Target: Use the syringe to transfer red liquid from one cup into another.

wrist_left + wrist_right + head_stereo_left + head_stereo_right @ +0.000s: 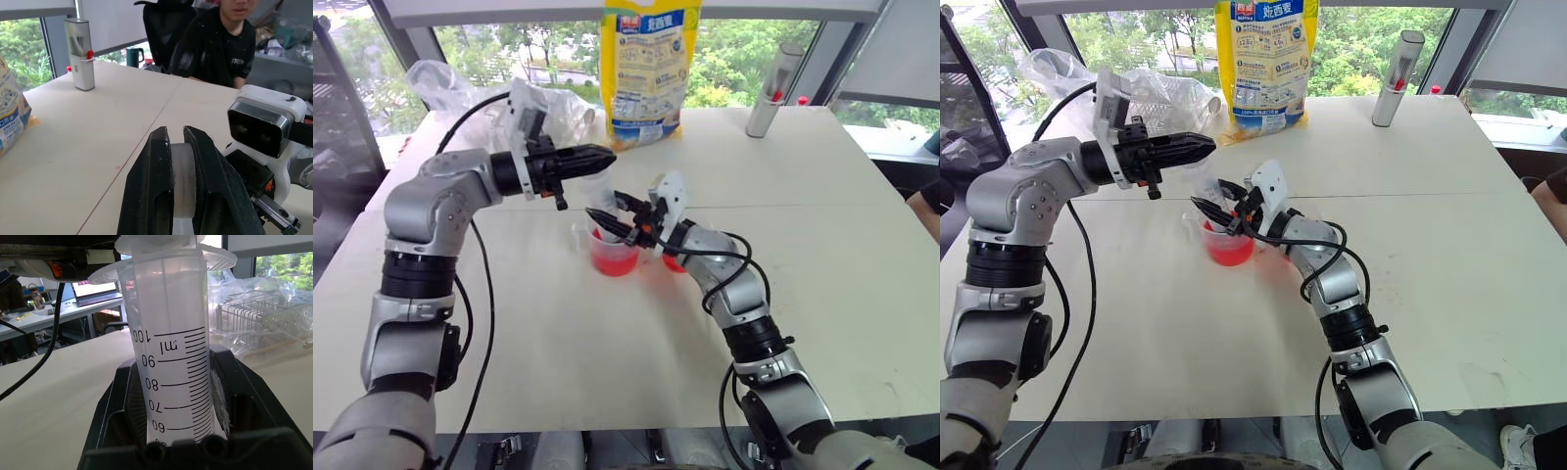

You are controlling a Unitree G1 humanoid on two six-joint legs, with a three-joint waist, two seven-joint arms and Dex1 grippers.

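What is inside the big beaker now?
Red liquid fills the lower part of the beaker, and the syringe stands in it, held by the right tool. The syringe tip is covered by the tool and liquid.

left arm: silver-grey rounded shells, black ribbed rings at the joints, left side of the frame
right arm: same silver shells and black rings, lower right of the frame
cables: thin black leads looping loosely beside both arms
wrist cameras: white boxy housings with dark lens windows
left gripper: two black tapered fingers
right gripper: black fingers, small orange mark near the base
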